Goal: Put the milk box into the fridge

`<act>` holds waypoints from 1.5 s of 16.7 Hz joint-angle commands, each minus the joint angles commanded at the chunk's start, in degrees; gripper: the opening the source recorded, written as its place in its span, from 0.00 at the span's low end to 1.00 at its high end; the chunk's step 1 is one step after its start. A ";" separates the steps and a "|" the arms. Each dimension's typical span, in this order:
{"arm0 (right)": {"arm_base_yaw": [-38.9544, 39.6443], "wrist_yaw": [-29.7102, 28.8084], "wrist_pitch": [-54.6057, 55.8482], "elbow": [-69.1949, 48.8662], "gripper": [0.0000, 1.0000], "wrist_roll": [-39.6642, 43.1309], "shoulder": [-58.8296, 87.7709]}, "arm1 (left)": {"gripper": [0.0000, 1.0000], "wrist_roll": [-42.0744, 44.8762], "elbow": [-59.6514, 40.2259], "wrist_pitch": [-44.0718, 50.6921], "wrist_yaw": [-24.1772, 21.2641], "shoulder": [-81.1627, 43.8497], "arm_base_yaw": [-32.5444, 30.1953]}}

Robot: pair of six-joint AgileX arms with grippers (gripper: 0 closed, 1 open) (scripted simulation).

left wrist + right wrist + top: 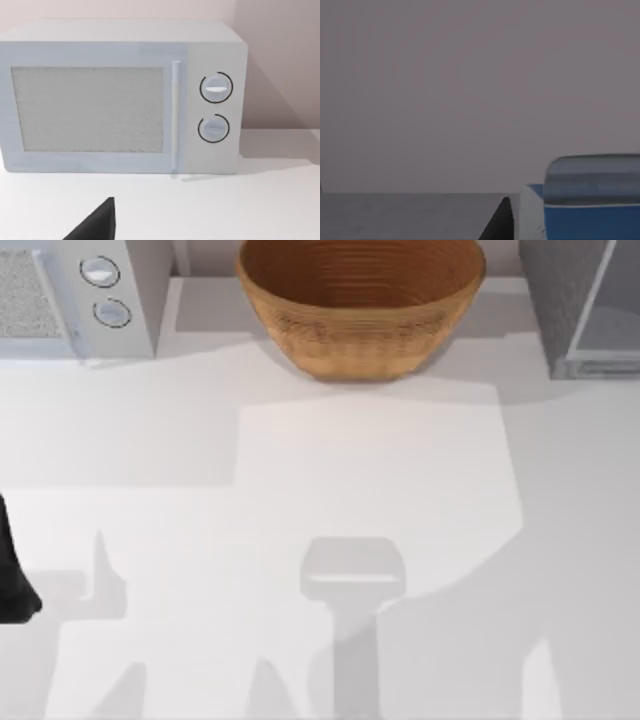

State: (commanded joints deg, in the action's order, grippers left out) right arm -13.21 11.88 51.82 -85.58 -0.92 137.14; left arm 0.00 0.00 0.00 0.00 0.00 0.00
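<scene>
The milk box (pixel 590 220) is close up in the right wrist view, with a blue body, a white side and a pale grey top. My right gripper (pixel 520 222) is shut on it, one dark finger (pixel 500 222) lying against the white side, the other hidden. Plain grey surfaces lie behind and below the carton. The fridge (pixel 575 300) stands at the table's back right corner, dark grey with a paler front panel. My left arm (pixel 12 580) is parked at the table's left edge, and its gripper (pixel 95 227) faces the white appliance.
A white appliance with two round knobs (pixel 90 290) (pixel 120 100) fills the back left corner. A big woven brown basket (pixel 360 300) stands at the back centre. Arm shadows fall across the white table (pixel 330 470).
</scene>
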 joint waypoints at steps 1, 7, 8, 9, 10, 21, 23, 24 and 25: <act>0.27 -0.25 -1.64 -2.51 0.00 0.03 0.96 | 1.00 0.00 0.00 0.00 0.00 0.00 0.00; 0.78 -0.70 -4.55 -6.43 0.00 0.10 2.46 | 1.00 0.00 0.00 0.00 0.00 0.00 0.00; 0.78 -0.70 -4.55 -6.43 0.00 0.10 2.46 | 1.00 0.00 0.00 0.00 0.00 0.00 0.00; 0.78 -0.70 -4.55 -6.43 0.08 0.10 2.46 | 1.00 0.00 0.00 0.00 0.00 0.00 0.00; 0.78 -0.70 -4.55 -6.43 0.15 0.10 2.46 | 1.00 0.00 0.00 0.00 0.00 0.00 0.00; 0.78 -0.70 -4.55 -6.43 0.98 0.10 2.46 | 1.00 0.00 0.00 0.00 0.00 0.00 0.00; 0.78 -0.70 -4.55 -6.43 1.00 0.10 2.46 | 1.00 0.00 0.00 0.00 0.00 0.00 0.00; 0.78 -0.70 -4.55 -6.43 1.00 0.10 2.46 | 1.00 0.00 0.00 0.00 0.00 0.00 0.00; 0.78 -0.70 -4.55 -6.43 1.00 0.10 2.46 | 1.00 0.00 0.00 0.00 0.00 0.00 0.00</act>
State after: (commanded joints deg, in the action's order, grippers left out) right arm -12.43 11.18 47.26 -92.02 -0.82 139.60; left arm 0.00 0.00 0.00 0.00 0.00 0.00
